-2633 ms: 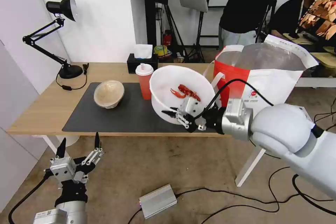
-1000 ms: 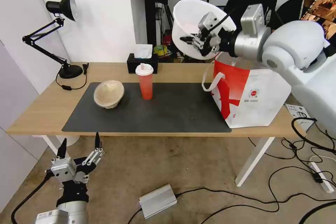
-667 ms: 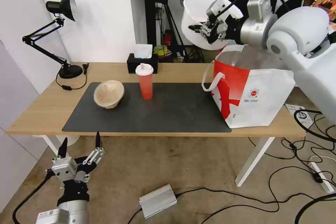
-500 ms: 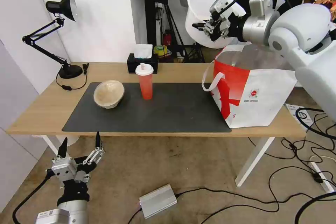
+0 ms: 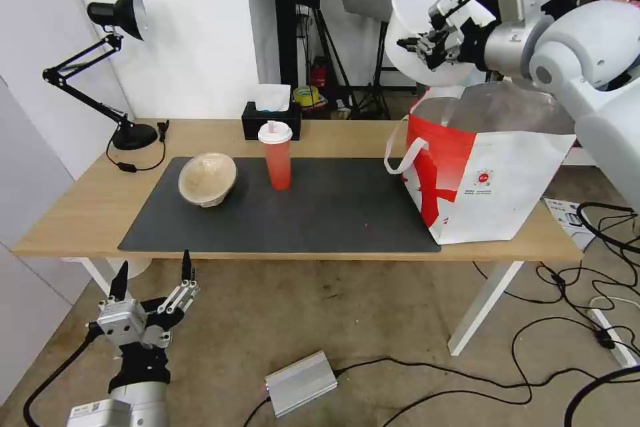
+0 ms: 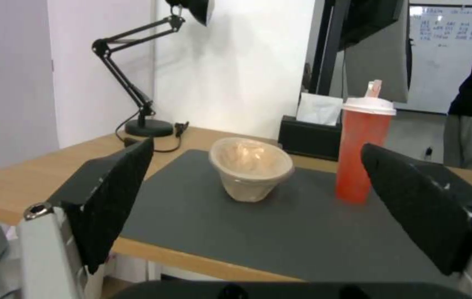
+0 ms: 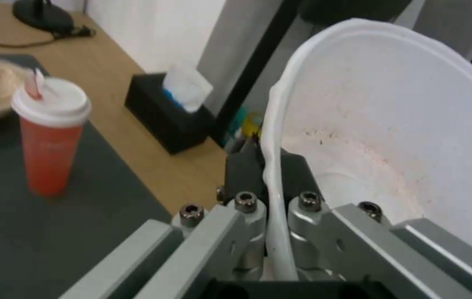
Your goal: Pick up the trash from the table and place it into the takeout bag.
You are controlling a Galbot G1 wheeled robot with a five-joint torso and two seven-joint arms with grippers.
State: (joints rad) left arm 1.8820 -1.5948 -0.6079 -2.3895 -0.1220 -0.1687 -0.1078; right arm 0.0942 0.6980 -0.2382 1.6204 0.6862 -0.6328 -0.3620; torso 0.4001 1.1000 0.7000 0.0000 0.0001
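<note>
Our right gripper [image 5: 419,47] pinches the white bowl [image 5: 417,17] by its rim, tipped above the takeout bag [image 5: 493,167] for dropping in. Our left gripper [image 5: 152,283] waits in front of the table [image 5: 73,207], fingers spread and empty.

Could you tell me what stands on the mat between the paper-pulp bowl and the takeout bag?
In the head view, the red drink cup stands between the paper-pulp bowl and the takeout bag; beyond it, bare mat.

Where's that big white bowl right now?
In the head view the white bowl is held up in the air by the right gripper, which pinches its rim, just above the open takeout bag.
</note>
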